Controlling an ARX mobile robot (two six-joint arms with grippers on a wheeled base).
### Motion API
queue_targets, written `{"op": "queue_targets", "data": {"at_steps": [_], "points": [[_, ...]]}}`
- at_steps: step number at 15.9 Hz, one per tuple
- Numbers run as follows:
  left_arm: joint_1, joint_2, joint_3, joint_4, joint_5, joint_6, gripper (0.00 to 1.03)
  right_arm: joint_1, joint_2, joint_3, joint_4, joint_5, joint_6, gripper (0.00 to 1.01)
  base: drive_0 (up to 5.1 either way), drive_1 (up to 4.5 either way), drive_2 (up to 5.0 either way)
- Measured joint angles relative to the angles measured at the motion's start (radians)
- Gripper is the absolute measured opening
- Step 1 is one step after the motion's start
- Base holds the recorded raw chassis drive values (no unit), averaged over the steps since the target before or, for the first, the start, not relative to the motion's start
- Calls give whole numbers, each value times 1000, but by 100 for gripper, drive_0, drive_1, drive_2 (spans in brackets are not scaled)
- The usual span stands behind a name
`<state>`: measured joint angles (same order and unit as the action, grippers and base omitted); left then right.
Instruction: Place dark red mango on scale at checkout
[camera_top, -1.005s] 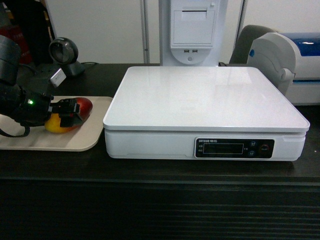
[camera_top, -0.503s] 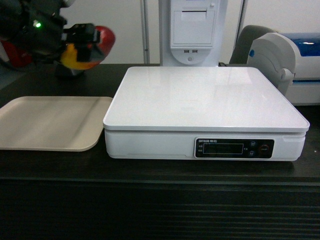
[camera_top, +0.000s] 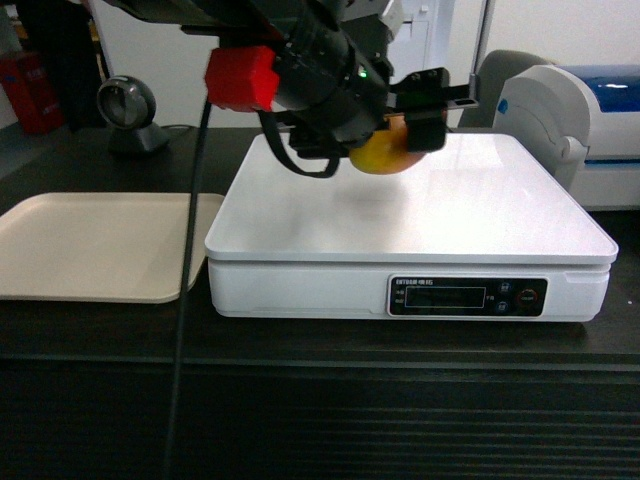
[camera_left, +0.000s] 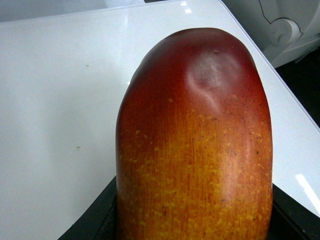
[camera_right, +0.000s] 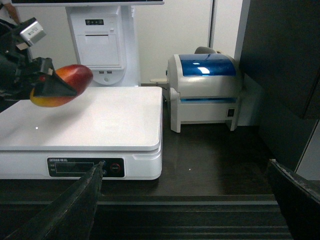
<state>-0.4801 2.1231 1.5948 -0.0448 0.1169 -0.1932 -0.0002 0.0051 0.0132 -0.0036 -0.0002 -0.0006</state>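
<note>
The left claw (camera_top: 415, 115) grips the dark red mango (camera_top: 385, 150), held clear above the scale (camera_top: 420, 215) platform's far middle, its long axis lying front to back, so release means going straight down.

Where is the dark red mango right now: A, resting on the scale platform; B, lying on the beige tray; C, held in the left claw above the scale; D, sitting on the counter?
C: the left claw grips the dark red mango in the air over the scale, clear of its platform.
</note>
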Motion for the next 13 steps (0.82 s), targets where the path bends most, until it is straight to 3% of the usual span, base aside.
{"op": "queue_targets", "data": {"at_steps": [2,8,10,11,13], "points": [[-16,31,36,-8,-15,-40,59,0,0,0,0,0,0,98,0,0,0],[-23,143,161,-116,-143,-190,59,0,0,0,0,0,0,98,0,0,0],[-37,147,171,-122,-158,-204,59,0,0,0,0,0,0,98,0,0,0],[-46,150,172,-122,-162,-218,64,0,0,0,0,0,0,98,0,0,0],[-56,154,172,-109,-162,-222,85,0,0,0,0,0,0,98,0,0,0]]}}
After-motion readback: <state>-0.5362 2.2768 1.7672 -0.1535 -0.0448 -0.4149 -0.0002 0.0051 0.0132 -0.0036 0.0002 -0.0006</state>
